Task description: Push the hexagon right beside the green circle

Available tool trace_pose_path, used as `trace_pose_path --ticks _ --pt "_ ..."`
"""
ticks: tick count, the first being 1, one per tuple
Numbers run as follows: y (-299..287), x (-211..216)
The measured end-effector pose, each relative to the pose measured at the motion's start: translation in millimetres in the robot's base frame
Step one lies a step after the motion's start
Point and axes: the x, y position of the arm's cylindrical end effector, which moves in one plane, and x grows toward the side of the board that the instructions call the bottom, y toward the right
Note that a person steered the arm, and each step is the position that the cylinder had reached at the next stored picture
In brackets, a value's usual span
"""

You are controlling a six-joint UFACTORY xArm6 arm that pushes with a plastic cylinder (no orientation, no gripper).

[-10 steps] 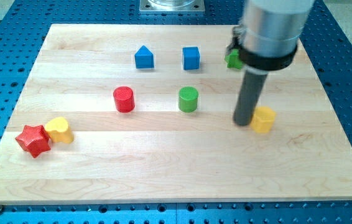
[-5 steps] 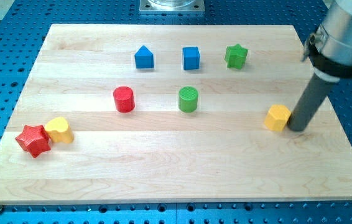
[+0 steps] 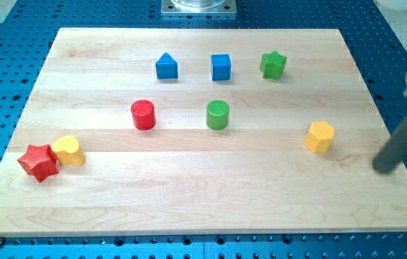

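My tip (image 3: 385, 170) rests on the wooden board (image 3: 189, 201) near its edge at the view's right, touching no block, with the rod slanting up toward the view's right edge. It is a bare rod end with nothing to open or close, and it holds nothing.

The nearest block is the yellow hexagon (image 3: 320, 137), to the view's left of my tip and slightly toward the top, with a clear gap of bare wood between them. Farther left from my tip, past the hexagon, stands the green circle (image 3: 218, 114), well apart from the hexagon; the strip of board between those two holds no other block.

Beyond the green circle, still farther left of my tip, is the red circle (image 3: 143, 114). Up and to the left of my tip, along the top of the board, sit the green star (image 3: 273, 65), then the blue cube (image 3: 221, 67), then a blue block with a peaked top (image 3: 166, 66).

Farthest from my tip, at the view's far left, the yellow heart (image 3: 67, 150) touches the red star (image 3: 38, 162).
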Motion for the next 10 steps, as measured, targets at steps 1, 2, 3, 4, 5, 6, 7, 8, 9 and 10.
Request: trace_pose_path --ticks 1,2,3,4,5,6,7,8,9,10 --pt "-48 -28" --pt "-47 1" --pt "-62 11" --pt "-67 -17" --pt "-78 -69" --pt "-94 -83" --pt "-86 -39" --pt "-101 -34" --pt "-105 -71" --pt "-112 -98"
